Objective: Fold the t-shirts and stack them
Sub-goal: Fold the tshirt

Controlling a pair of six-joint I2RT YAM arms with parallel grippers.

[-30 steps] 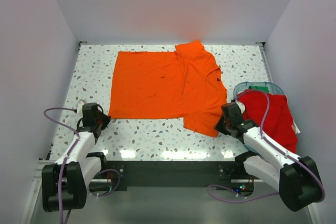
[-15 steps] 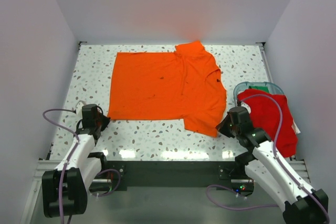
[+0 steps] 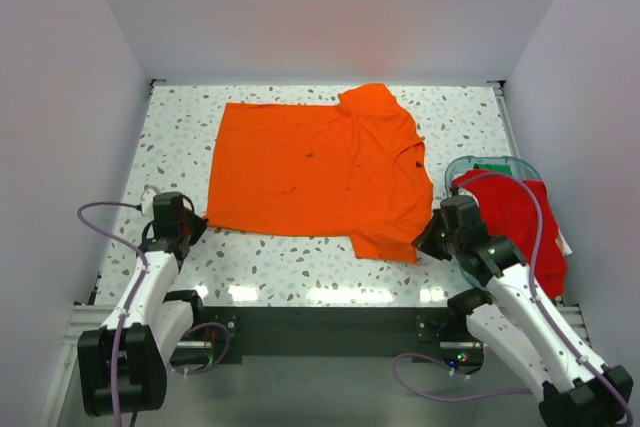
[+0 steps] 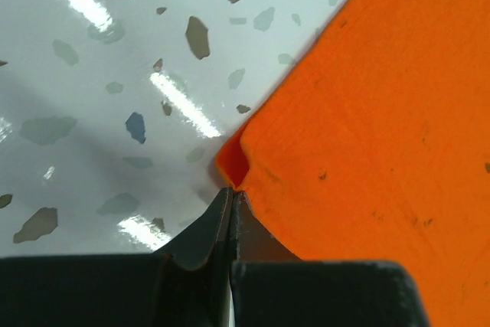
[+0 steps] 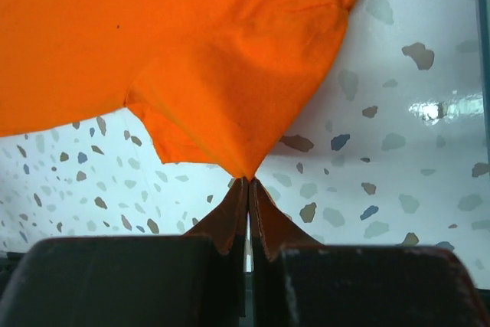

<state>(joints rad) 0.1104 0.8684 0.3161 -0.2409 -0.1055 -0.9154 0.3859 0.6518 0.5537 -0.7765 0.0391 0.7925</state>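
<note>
White walls box in a speckled terrazzo table (image 3: 300, 269), and the orange t-shirt (image 3: 310, 172) is spread flat over the middle of it. Its long axis runs 9 to 3 o'clock: straight hem at the 9 end, sleeves at the 3 end.

The left pincer (image 3: 197, 226) is pressed together on the shirt's near corner at the 9 end. The right pincer (image 3: 420, 245) is pinching the near tip of cloth at the 3 end. So each arm has the corner closest to it, and the whole shirt lies toward 12 o'clock from both. My guess is the next move carries that near edge up and over toward 12, which only works if both go together.

From the top camera you get the layout but honestly can't see the grip. The wrist cams settle it: on the left, the corner curls into a tiny fold right at the closed tips; on the right, the cloth is drawn to a peak between them.

Out at 3 o'clock, the red t-shirt (image 3: 520, 222) sits bunched over a clear bin (image 3: 490, 161), touching neither pincer.
</note>
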